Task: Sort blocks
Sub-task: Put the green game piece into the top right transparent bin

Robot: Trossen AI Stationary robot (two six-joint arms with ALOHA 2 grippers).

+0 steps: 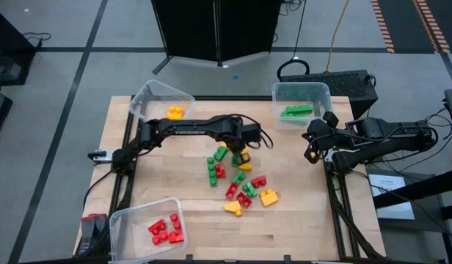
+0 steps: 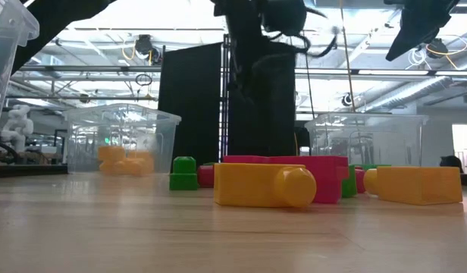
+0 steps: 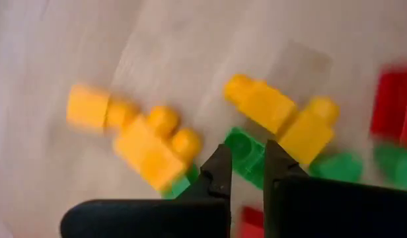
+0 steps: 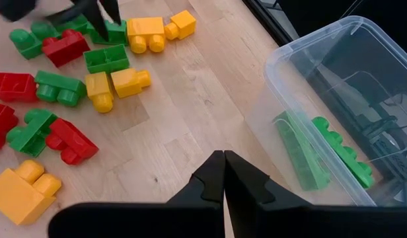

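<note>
Sorting is only partly done: a few red blocks (image 1: pixel 166 231) lie in one clear bin (image 1: pixel 123 220), green ones (image 1: pixel 296 111) in another (image 1: pixel 279 92), one yellow (image 1: pixel 175 112) in a third (image 1: pixel 149 94), while most bricks remain in a mixed pile (image 1: pixel 241 183) on the table (image 1: pixel 160 176). Left gripper (image 1: pixel 244 156) hangs over the pile's far end, its jaws empty, well above a green brick (image 3: pixel 246 151). Yellow bricks lie close on both sides. Right gripper (image 1: pixel 312 154) waits closed and empty beside the green bin. The blocks are small, studded, glossy plastic of several lengths.
</note>
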